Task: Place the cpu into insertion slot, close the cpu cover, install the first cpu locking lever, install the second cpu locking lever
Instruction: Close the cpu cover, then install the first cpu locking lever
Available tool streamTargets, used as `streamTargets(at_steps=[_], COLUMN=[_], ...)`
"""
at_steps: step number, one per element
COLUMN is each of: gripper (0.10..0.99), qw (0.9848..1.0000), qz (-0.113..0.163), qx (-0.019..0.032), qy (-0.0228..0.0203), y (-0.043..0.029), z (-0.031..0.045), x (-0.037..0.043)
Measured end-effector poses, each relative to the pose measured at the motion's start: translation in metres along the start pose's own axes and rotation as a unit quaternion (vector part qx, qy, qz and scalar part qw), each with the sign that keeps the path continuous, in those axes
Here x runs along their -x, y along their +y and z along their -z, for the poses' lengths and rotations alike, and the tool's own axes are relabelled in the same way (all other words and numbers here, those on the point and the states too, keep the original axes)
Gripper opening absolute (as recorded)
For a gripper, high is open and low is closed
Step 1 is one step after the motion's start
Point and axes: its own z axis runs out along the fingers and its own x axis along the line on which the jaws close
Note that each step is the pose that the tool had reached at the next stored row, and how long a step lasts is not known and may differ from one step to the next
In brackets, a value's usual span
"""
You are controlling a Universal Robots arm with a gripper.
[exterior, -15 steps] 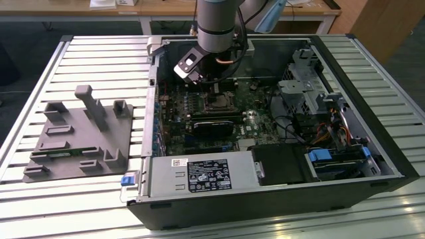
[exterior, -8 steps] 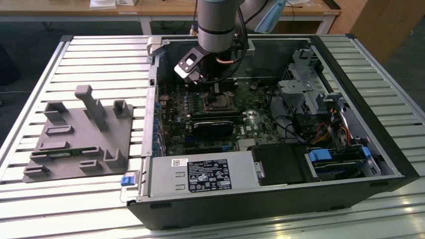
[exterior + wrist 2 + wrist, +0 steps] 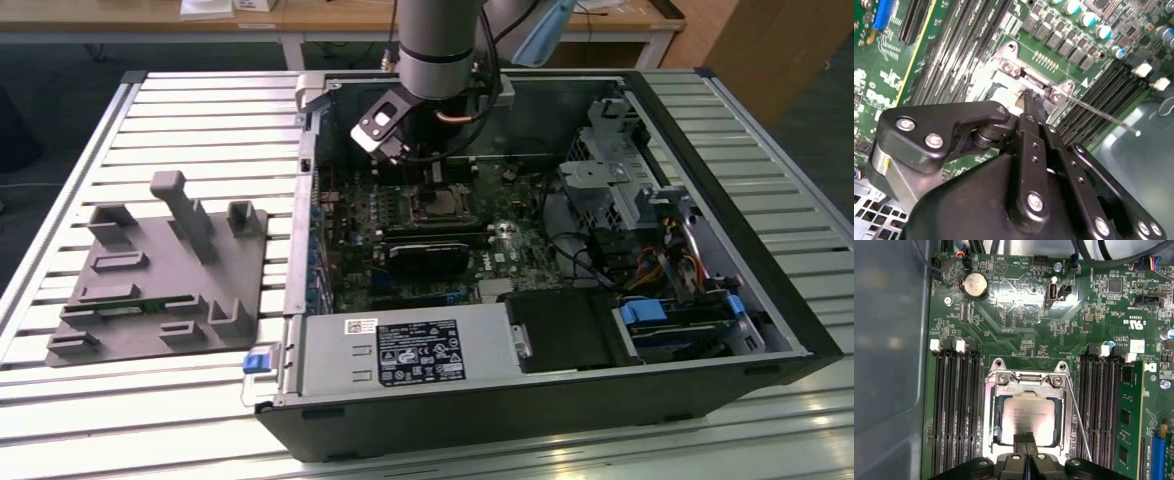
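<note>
Find the cpu (image 3: 1026,415) lying flat in the slot (image 3: 990,405), metal top up, near the middle of the motherboard (image 3: 1019,315). Note the cover (image 3: 1026,390) apparently folded down around it, window framing the chip, hinge end on the side away from the gripper (image 3: 1026,436). See the fingers pinched together, gripping nothing, tips poised at the cover's free edge, at or just above the metal; cannot tell about contact. Reads as the cover-closing step, close to complete, with locking not yet done on one side at least: spot a lever (image 3: 1078,420), a thin wire rod, seemingly free of its latch, running beside the slot, between it and the memory slots (image 3: 1101,410). To do this well, press straight down on the frame, never on the chip's top. Keep the force light and square for an even seat, without shifting the cpu on its contacts. Hold the closed tips clear of the loose lever and of the memory slots on either side. Further out, notice the open case (image 3: 534,410) around the board, lying on a slatted table (image 3: 200,130). Notice too a grey fixture (image 3: 160,270) on the exterior view's left, well apart from the work.
</note>
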Motion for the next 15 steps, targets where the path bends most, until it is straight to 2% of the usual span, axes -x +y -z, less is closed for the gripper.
streamTargets(at_steps=[10,15], gripper=[0.106,0.106], qw=[1.0,1.0], qz=[0.0,0.0], qx=[-0.0003,-0.0002], qy=[0.0,0.0001], y=[0.0129,0.0137], z=[-0.0001,-0.0001], x=[0.0003,0.0003])
